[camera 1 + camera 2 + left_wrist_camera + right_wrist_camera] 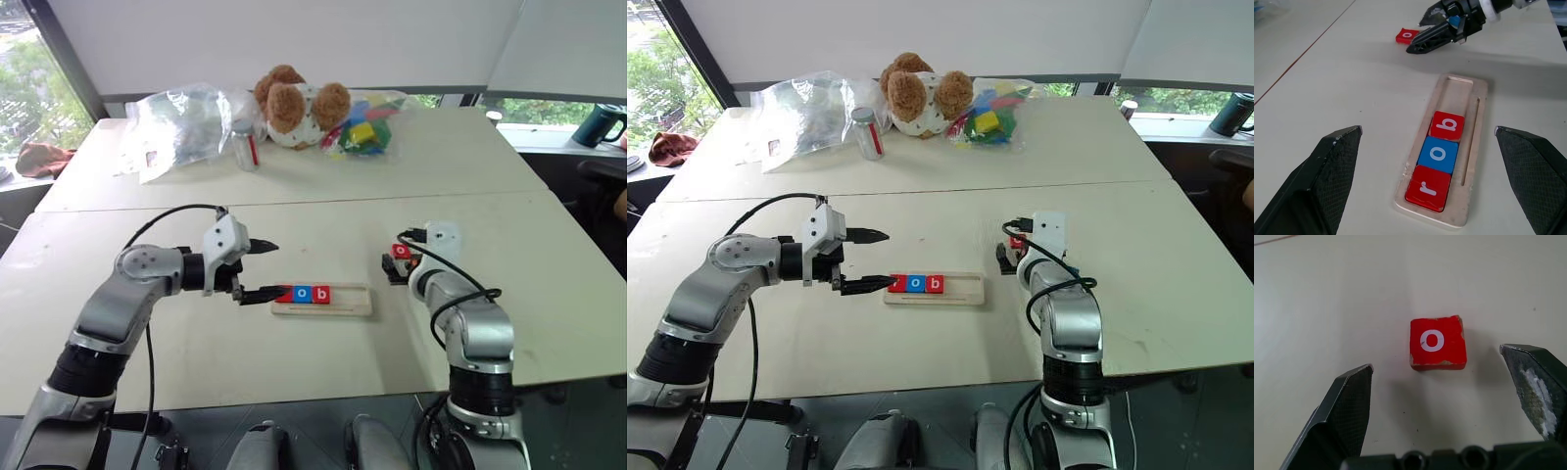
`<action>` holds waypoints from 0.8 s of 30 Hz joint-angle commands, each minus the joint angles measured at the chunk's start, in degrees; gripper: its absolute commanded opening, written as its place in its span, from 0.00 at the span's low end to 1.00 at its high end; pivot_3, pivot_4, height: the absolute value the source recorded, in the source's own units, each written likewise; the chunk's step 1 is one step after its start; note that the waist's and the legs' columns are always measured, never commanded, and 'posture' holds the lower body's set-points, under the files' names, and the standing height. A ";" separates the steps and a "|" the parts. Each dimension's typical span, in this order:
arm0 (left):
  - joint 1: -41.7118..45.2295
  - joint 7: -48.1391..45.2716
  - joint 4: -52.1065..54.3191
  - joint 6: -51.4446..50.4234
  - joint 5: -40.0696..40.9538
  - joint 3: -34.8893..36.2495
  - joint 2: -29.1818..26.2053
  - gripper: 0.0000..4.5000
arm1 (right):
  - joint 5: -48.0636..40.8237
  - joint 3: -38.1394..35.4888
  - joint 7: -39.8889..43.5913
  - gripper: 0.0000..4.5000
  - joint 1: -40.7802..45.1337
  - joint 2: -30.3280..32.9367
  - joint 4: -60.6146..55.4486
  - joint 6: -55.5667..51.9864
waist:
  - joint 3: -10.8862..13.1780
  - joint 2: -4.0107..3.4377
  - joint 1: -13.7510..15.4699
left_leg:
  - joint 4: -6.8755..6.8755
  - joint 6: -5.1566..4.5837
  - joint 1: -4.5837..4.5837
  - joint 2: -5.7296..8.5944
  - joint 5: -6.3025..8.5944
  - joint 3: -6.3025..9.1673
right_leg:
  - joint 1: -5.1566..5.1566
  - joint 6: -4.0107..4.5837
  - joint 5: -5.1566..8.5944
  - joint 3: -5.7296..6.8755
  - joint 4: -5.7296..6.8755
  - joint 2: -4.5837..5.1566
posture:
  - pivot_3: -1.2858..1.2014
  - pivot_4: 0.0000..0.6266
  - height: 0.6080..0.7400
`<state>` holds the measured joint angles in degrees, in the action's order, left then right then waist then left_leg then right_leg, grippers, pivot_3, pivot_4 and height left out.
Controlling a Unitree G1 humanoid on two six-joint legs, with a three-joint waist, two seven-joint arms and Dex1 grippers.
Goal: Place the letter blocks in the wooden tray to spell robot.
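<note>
I found the wooden tray (1475, 147) lying on the table (294, 362) in front of the robot, its long axis running left to right. Three letter blocks sat in it, touching in a row from its left end: the red r (1428, 188), the blue o (1438, 154) and the red b (1447, 126). The right part of the tray was bare.

The red o block (1437, 342) lay flat on the table, well apart from the tray, at about two o'clock from it in the head views. I noted the right gripper (1442, 396) poised just short of that block, jaws spread wide and holding nothing. In the right wrist view the block lay dead ahead at twelve o'clock, between the lines of the two fingers, its edges roughly square to them.

The left gripper (263, 269) hovered at the tray's left end, at nine o'clock from it, jaws likewise wide apart and empty.

In my judgement the right arm was much the nearer to the loose o, and the coming move called for a straight advance and a close across the block's opposite sides. I could not locate the t block.
</note>
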<state>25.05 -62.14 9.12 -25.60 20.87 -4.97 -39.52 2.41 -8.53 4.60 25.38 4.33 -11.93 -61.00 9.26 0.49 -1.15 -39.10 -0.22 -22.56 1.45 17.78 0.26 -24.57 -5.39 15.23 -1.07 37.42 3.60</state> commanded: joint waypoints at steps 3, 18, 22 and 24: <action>-0.62 0.74 1.27 0.71 -0.54 0.62 -0.63 1.00 | -1.04 0.98 0.14 0.94 2.94 1.31 8.84 7.27 | 0.00 0.00 -0.03 | 0.00 0.00 0.02 -0.01 0.00 0.01 | 0.01 0.00 0.00 -0.01 0.00 0.00 | 0.52 0.24 1.00; -1.48 0.32 1.21 1.47 -0.80 -0.13 -0.88 1.00 | -1.75 1.88 -1.37 0.27 0.11 3.40 -5.89 -2.49 | -0.01 0.00 0.56 | 0.02 -0.01 0.07 -0.01 0.01 0.10 | 0.12 0.00 0.00 0.01 -0.03 0.06 | 0.52 0.24 1.00; -0.14 -1.03 -0.80 2.79 -1.37 -1.17 -0.46 1.00 | -1.92 0.00 -2.91 0.27 -4.27 -0.31 -23.72 -19.46 | -0.01 -0.01 0.37 | 0.06 -0.03 -0.07 -0.01 0.02 0.12 | -0.01 0.00 0.00 0.01 -0.05 0.05 | 0.52 0.24 1.00; 1.16 -1.36 -2.99 4.00 -2.13 -1.90 0.42 1.00 | -1.07 -0.43 -4.60 0.27 -6.32 -4.60 -29.79 -25.97 | -0.02 -0.01 0.33 | 0.06 -0.03 -0.06 -0.02 0.02 0.12 | -0.01 0.00 0.00 0.01 -0.07 0.04 | 0.52 0.24 1.00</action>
<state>25.00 -63.09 6.39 -23.19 19.16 -6.58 -39.31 1.20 -8.76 1.05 19.54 1.70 -36.52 -82.51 9.25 0.48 -0.82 -39.04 -0.25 -22.61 1.43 17.79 0.38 -24.57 -5.39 15.23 -1.05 37.36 3.62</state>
